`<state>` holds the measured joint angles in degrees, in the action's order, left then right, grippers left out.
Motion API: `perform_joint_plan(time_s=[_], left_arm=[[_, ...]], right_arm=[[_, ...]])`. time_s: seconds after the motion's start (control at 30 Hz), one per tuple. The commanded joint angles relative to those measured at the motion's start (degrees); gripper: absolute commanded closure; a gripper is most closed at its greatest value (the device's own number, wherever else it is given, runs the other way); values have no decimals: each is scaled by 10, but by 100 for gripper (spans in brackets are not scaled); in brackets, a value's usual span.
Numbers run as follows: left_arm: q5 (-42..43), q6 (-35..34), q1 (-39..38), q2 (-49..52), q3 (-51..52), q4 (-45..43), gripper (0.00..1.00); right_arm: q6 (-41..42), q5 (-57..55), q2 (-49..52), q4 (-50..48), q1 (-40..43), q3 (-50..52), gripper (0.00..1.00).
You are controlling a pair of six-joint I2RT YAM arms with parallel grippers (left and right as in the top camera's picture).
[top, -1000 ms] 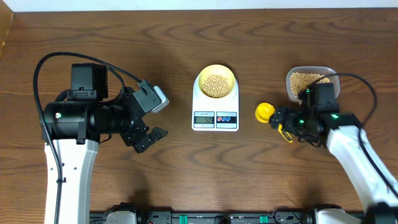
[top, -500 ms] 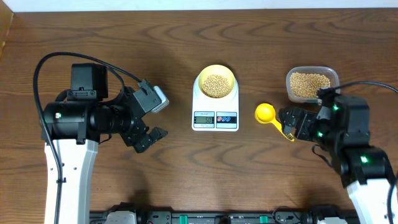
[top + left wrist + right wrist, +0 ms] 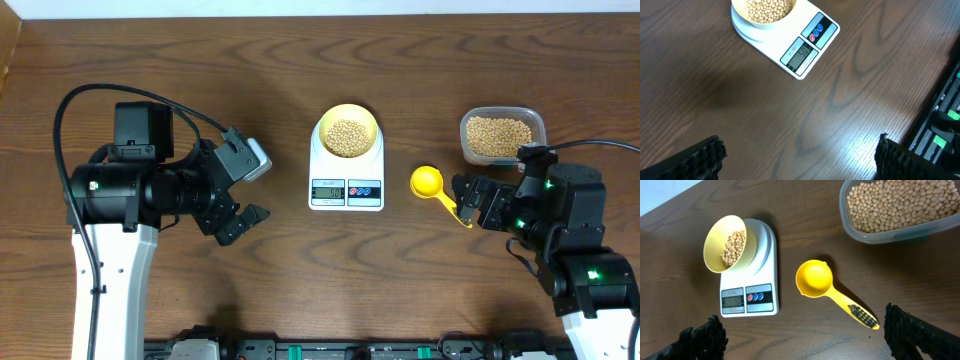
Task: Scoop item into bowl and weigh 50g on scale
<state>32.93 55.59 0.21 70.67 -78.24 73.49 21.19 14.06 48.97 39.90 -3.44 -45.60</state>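
The pale-yellow bowl [image 3: 347, 131] sits on the white scale [image 3: 346, 184] at the table's middle, holding tan beans [image 3: 347, 136]. The scale's display reads about 50. Bowl [image 3: 727, 245], scale [image 3: 749, 297] and beans [image 3: 733, 247] also show in the right wrist view, and the scale in the left wrist view [image 3: 805, 47]. More beans fill a clear tub [image 3: 502, 135]. The bright yellow spoon [image 3: 437, 189] lies empty on the table between scale and tub. My right gripper [image 3: 472, 201] is open and empty just right of the spoon's handle. My left gripper [image 3: 243, 205] is open and empty, left of the scale.
The clear tub of beans also shows in the right wrist view [image 3: 900, 207] at the top right. The spoon [image 3: 832, 291] lies flat below it. Bare wooden table lies between my left gripper and the scale. A black equipment rail [image 3: 340, 348] runs along the near edge.
My right arm has moved up, clear of the spoon, which stays lying on the table. The left arm, bowl and scale have not moved.
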Motion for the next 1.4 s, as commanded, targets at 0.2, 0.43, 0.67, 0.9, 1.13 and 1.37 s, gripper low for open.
perform_joint_plan(time_s=[0.2,0.43,0.67,0.9,1.13,1.37], left_arm=[[9,9,0,-2,1,2,2],[9,9,0,-2,1,2,2],[9,9,0,-2,1,2,2],[9,9,0,-2,1,2,2],[9,9,0,-2,1,2,2],[9,9,0,-2,1,2,2]], right_arm=[[-11,-6,-2,21,1,-3,1],[-11,-6,-3,41,1,-3,1],[-35,-6,-6,40,0,-3,1],[-86,-7,-71,42,0,-2,1],[-87,-52,-167,66,0,11,1],[-87,-52,-288,58,0,77,1]])
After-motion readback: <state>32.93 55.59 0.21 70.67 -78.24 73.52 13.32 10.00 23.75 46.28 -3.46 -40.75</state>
